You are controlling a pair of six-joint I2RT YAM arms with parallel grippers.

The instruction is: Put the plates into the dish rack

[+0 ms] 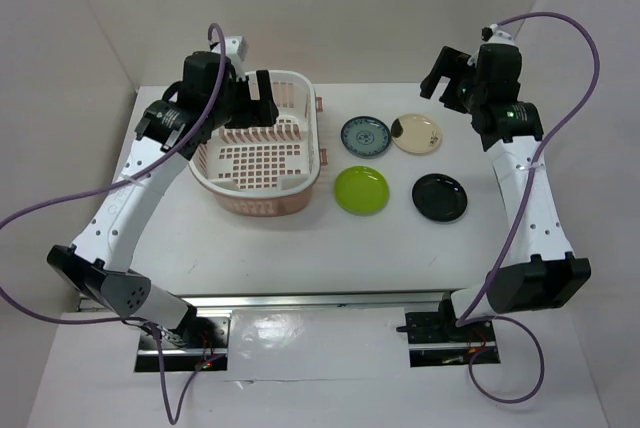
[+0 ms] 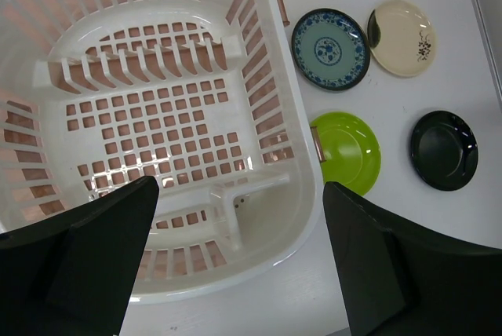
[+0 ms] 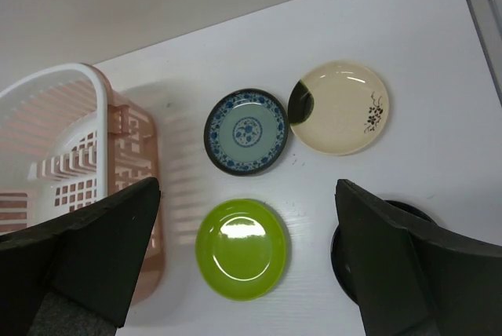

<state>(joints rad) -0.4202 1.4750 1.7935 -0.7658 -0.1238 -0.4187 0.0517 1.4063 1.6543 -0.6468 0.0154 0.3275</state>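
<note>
Toward the left side of the tabletop (image 1: 400, 258) I see the pink dish rack (image 1: 268, 200). My left gripper (image 2: 239, 187) hovers over its grid floor, jaws spread wide and holding nothing. Right of the rack, flat on the tabletop and outside it, lie two rows. The blue patterned plate (image 1: 365, 135) and the cream plate (image 1: 416, 133), with its dark patch and sprig mark, sit nearer the far edge. The lime green plate (image 1: 361, 190), just beside the rack, and the black plate (image 1: 439, 197) sit nearer me. My right gripper (image 3: 247, 183) hangs above them, released and empty.
</note>
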